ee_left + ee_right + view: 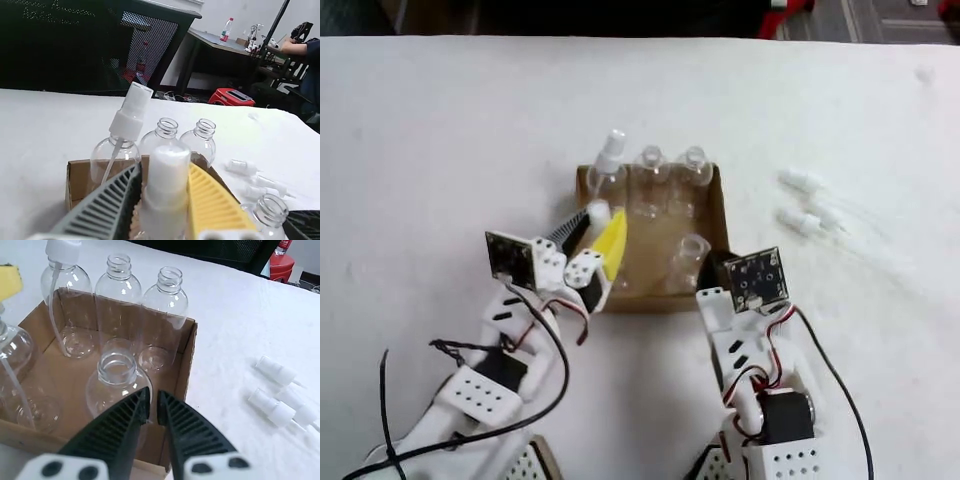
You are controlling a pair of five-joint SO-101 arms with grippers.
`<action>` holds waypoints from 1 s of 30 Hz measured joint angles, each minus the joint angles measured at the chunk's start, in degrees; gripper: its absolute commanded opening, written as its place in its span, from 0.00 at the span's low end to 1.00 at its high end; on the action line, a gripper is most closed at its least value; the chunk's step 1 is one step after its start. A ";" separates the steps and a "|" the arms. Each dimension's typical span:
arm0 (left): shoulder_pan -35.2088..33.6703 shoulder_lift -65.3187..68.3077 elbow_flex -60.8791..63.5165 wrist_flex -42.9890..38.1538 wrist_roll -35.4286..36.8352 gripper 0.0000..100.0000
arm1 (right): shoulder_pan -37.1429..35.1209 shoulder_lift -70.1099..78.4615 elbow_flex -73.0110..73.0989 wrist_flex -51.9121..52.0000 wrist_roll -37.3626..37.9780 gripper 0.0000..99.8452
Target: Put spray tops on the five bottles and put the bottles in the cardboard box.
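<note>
Five light, slick, thin-walled bottles [116, 382]: grip at the necks; left jaws clamp a spray top [165, 182], right jaws nearly together, empty.

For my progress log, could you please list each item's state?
Back-left bottle: capped, upright in cardboard box.
Back-middle bottle: uncapped, upright.
Back-right bottle: uncapped, upright.
Front-right bottle: uncapped, upright.
Front-left bottle: held spray top on it.
Left gripper: shut on held spray top.
Right gripper: shut, empty.
Loose spray tops: lying on table.
</note>
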 measured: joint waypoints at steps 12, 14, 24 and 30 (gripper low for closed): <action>0.00 0.00 -4.92 5.19 0.18 0.25 | 1.32 0.00 0.00 0.00 0.00 0.02; 0.00 0.00 -6.68 8.79 1.67 0.27 | 1.32 0.00 0.00 0.00 0.00 0.02; 0.00 0.00 -12.31 16.18 6.33 0.28 | 1.58 0.00 0.00 0.00 0.00 0.02; -0.18 -9.58 -14.15 23.21 7.47 0.28 | 4.22 -0.09 -1.32 2.37 0.00 0.02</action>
